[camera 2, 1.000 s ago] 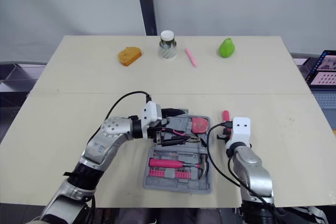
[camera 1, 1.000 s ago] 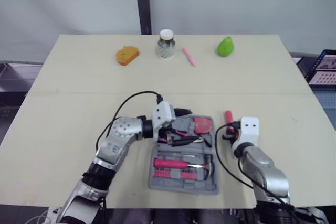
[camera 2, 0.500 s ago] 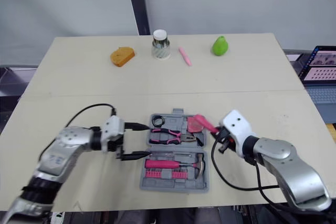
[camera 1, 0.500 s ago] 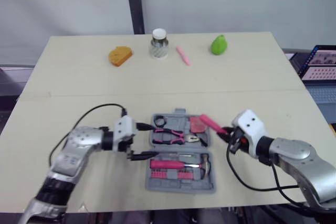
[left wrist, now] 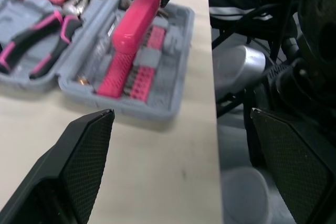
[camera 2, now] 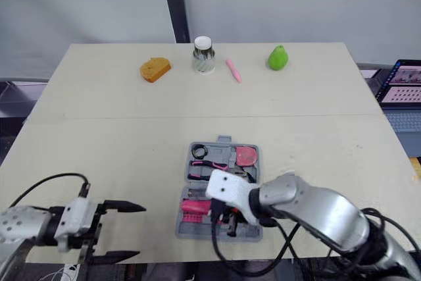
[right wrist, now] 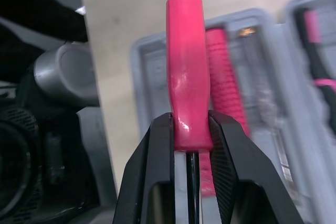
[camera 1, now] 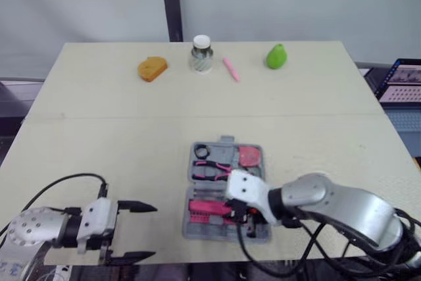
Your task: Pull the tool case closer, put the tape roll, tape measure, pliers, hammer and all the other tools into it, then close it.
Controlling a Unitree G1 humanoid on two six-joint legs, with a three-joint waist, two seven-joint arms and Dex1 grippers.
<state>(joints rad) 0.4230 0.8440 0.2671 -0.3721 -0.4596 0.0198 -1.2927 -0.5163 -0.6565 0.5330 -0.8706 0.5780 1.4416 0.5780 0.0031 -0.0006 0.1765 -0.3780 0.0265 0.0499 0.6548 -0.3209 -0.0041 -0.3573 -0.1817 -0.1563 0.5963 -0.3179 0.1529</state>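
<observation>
1. R hand [right wrist: 190, 129] pinches pink-handled screwdriver [right wrist: 187, 61], just over near half of open tool case [camera 1: 195, 231].
2. L hand [camera 1: 152, 231] spread wide, near bench [camera 1: 99, 136] front-left edge, apart from case.

The tool case [camera 1: 191, 229] lies open on the worktop [camera 1: 99, 149]. The right tool [camera 1: 245, 218] hangs over its near half, and the left tool [camera 1: 152, 231] gapes wide.

Bright, diffuse light over the table [camera 1: 99, 97], shadows faint (a sheen on the pink handle [right wrist: 188, 72])
</observation>
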